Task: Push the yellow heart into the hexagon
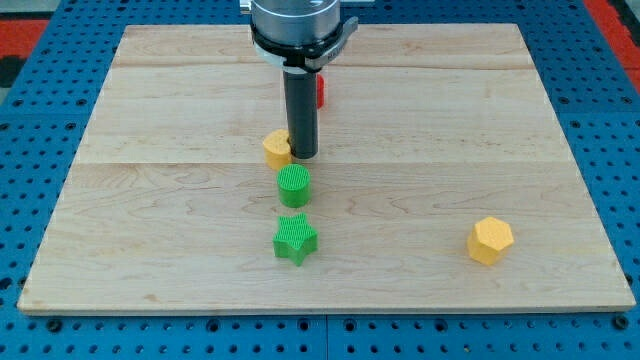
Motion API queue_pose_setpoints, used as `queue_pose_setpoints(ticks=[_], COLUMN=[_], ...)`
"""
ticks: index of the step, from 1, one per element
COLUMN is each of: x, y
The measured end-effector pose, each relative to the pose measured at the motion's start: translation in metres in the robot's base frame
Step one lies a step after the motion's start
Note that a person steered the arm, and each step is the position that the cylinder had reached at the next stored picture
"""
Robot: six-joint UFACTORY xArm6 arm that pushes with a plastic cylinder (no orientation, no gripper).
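A green cylinder [294, 186] stood mid-board, a green star [295, 239] just below it. A red block [321, 91] showed partly near the top. The wooden board [150, 120] lay on a blue pegboard [40, 60].

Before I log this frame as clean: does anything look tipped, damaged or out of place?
Nothing stands out. My tip touches the yellow heart; the green cylinder, green star and yellow hexagon sit flat, and a red block is mostly hidden behind the rod.
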State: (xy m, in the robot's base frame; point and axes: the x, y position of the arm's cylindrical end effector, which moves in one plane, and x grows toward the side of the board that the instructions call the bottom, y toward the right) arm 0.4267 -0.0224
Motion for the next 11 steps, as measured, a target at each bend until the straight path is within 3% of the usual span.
queue_pose_setpoints(ticks=[7, 8, 9, 10, 11], x=[0.003, -0.054, -0.058, -0.031, -0.009], y=[-0.01, -0.009, -0.058, -0.116, -0.08])
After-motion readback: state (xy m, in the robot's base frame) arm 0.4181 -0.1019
